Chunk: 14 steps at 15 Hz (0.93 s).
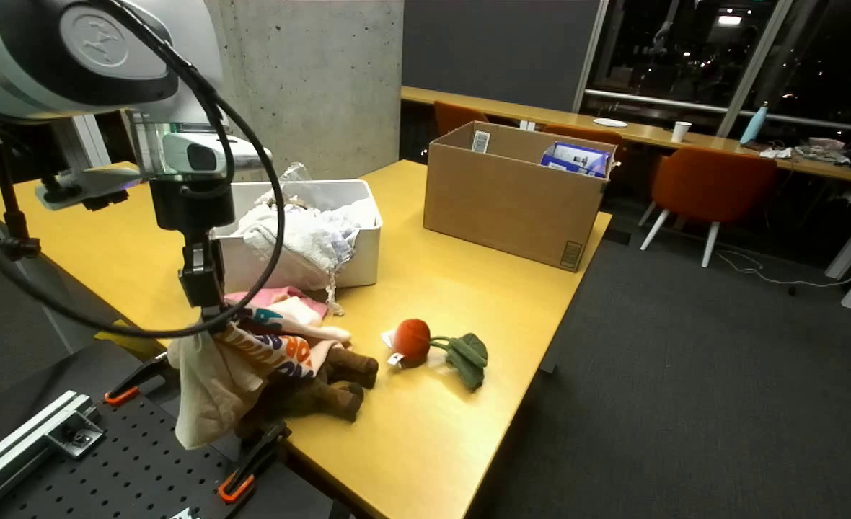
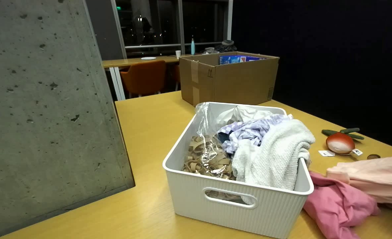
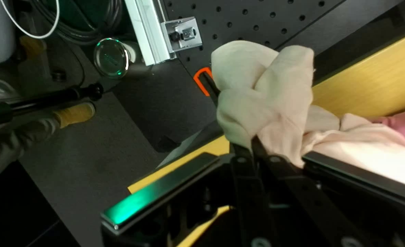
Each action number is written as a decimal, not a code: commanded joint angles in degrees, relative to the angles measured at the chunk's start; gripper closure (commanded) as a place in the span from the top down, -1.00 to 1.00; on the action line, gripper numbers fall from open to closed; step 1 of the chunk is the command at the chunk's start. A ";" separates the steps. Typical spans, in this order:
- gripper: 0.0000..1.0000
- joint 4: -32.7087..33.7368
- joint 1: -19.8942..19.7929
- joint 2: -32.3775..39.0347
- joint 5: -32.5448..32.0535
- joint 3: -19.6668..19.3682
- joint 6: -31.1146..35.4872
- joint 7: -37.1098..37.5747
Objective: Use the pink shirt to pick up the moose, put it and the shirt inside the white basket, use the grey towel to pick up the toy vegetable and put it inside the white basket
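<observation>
Fingers (image 3: 242, 168) pinching shirt (image 3: 267, 106), moose (image 1: 317, 398) partly covered by it, vegetable (image 1: 414, 340) and basket (image 2: 265, 215) both nearby on table (image 1: 483, 288).

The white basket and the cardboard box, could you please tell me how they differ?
The white basket has ribbed walls; the cardboard box has flat brown ones. The cardboard box looks larger than the white basket. The white basket holds a white towel, patterned cloth and a clear plastic bag; the cardboard box shows a blue printed package inside. Both are open-topped and stand on the table.
</observation>
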 commanded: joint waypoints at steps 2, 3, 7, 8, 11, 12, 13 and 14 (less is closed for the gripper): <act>-0.98 -2.59 -8.36 -4.87 -1.71 -5.30 1.81 -1.63; -0.98 -1.80 -9.92 -4.28 -2.00 -6.14 2.21 -1.97; -0.14 1.10 -12.40 -1.29 0.17 -7.59 5.29 -4.01; 0.03 1.55 -12.00 -1.71 0.84 -7.40 5.66 -4.86; 0.45 3.29 -9.62 -2.61 2.29 -6.16 8.16 -8.23; 0.58 4.30 -8.63 -1.98 3.34 -5.69 8.79 -9.38; 0.75 5.17 -7.91 -0.64 3.95 -5.39 9.84 -10.24; 0.88 5.47 -7.15 1.27 4.99 -5.38 11.83 -11.30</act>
